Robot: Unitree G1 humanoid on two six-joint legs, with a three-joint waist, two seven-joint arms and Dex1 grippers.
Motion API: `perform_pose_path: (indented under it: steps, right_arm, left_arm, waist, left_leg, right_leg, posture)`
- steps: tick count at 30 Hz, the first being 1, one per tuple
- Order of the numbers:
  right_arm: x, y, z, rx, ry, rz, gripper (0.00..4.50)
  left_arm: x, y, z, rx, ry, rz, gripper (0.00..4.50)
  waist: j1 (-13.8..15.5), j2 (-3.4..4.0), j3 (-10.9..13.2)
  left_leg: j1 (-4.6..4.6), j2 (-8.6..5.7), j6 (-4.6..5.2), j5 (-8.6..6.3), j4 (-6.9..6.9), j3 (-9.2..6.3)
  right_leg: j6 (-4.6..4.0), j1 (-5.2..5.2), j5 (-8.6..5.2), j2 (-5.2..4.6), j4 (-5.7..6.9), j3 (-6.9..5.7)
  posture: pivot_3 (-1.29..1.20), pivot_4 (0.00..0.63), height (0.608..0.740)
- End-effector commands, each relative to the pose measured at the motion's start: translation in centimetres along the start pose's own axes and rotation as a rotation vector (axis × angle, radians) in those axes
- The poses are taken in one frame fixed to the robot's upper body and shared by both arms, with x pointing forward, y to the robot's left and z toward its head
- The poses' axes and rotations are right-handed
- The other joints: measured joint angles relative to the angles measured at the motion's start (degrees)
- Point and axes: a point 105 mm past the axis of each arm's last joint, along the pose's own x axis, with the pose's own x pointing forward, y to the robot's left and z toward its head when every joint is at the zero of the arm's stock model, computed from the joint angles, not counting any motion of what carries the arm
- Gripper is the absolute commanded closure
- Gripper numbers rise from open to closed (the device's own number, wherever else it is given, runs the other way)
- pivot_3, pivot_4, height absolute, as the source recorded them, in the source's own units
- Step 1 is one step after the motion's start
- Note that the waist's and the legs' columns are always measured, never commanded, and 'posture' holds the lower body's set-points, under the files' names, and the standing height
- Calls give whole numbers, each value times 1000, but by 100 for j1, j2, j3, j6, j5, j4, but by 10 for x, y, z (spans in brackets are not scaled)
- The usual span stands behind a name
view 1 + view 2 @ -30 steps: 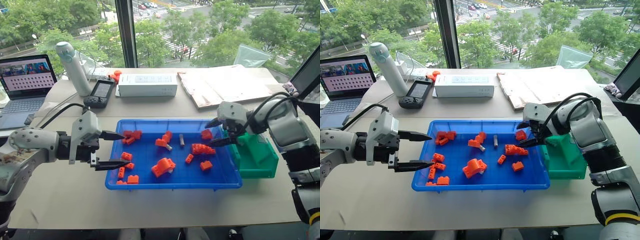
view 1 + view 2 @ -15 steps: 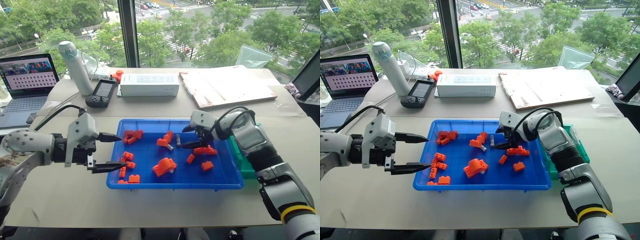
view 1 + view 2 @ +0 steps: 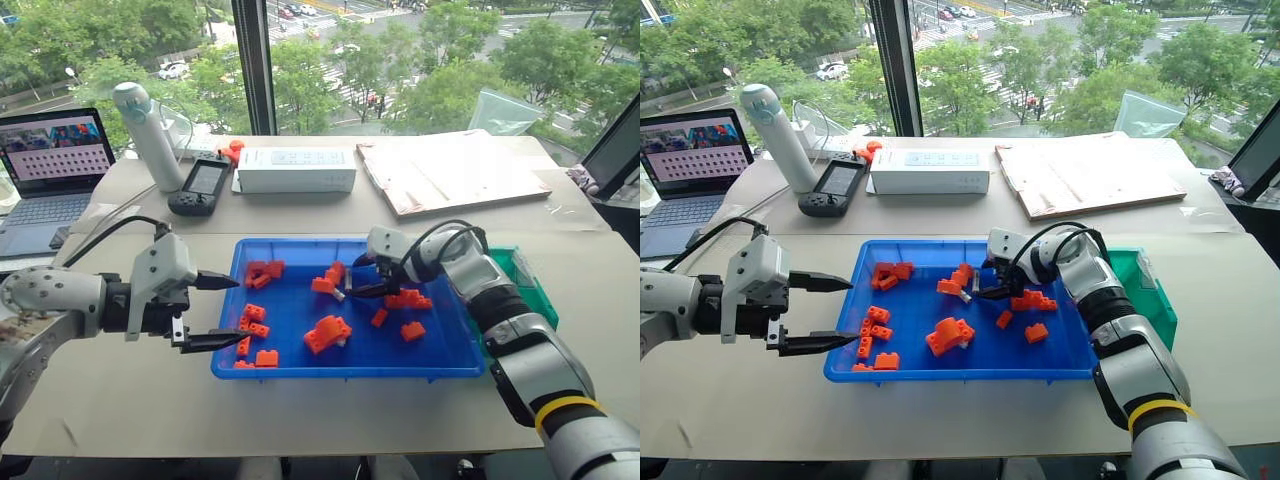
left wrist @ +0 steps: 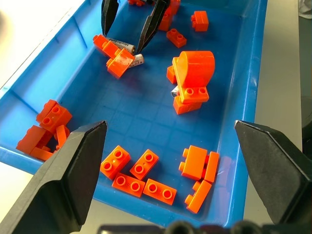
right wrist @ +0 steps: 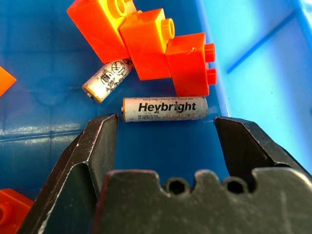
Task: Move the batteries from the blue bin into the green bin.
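Right wrist view: battery (image 5: 165, 109) lies between the wide-open, empty right gripper's (image 5: 165, 129) fingertips.

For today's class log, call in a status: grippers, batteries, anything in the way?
Right gripper open, straddling a battery on the blue bin floor. Left gripper open at the bin's near-left rim, empty. Second battery tucked under orange bricks crowding the target.

blue bin (image 3: 455, 330): glossy plastic | battery (image 5: 164, 109): smooth printed wrap | bricks (image 4: 194, 78): shiny plastic
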Motion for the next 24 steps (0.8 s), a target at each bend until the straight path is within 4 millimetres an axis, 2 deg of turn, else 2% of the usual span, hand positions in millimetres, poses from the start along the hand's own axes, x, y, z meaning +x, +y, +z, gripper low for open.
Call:
perform_pose_path:
  steps: [1,7,11,12,16,20,23,24]
  right_arm:
    - [0,-6,10,-31,-25,-9,825]
    - [4,-5,7,-3,-28,7,825]
    - [4,-4,5,24,-36,19,1876]
    - [3,-4,5,22,-34,17,1997]
    - [-11,-11,8,19,-40,0,1997]
    - [-60,-16,25,-17,-46,17,1997]
    - [-105,-19,27,4,6,-16,1997]
    - [-127,-23,25,10,46,-54,1997]
  left_arm:
    - [-5,1,6,46,9,29,0]
    - [-6,0,5,44,10,35,0]
    - [-6,0,5,43,9,38,0]
    - [-6,0,5,42,8,37,0]
    - [-5,-1,6,42,2,31,0]
    - [-1,0,15,41,-58,2,0]
    - [2,2,25,40,-118,-12,0]
    - [5,2,29,44,-143,-28,0]
  waist:
    - [-3,0,0]
    - [-4,0,0]
    - [-5,0,0]
    - [-4,0,0]
    - [6,0,0]
    - [37,2,2]
    - [66,1,1]
    - [67,0,1]
  left_leg:
    - [0,0,-1,0,0,0]
    - [1,1,-1,0,0,-1]
    - [1,1,-2,0,0,-1]
    - [1,1,-2,0,0,-1]
    - [1,0,-2,0,0,-1]
    - [-2,-1,-3,0,0,0]
    - [-2,-1,-2,-1,2,0]
    - [-2,0,-2,-1,1,0]
  right_leg:
    - [-1,0,0,0,1,0]
    - [0,1,0,1,1,-1]
    - [-1,1,1,1,1,0]
    - [-1,1,1,1,2,-1]
    - [0,1,1,1,2,-1]
    - [1,-2,1,1,2,0]
    - [2,1,1,0,-1,-1]
    - [2,0,1,0,-1,0]
  posture:
    - [0,150,740]
    - [0,150,740]
    - [0,150,740]
    - [0,150,740]
    - [0,150,740]
    - [0,150,740]
    - [0,150,740]
    - [0,150,740]
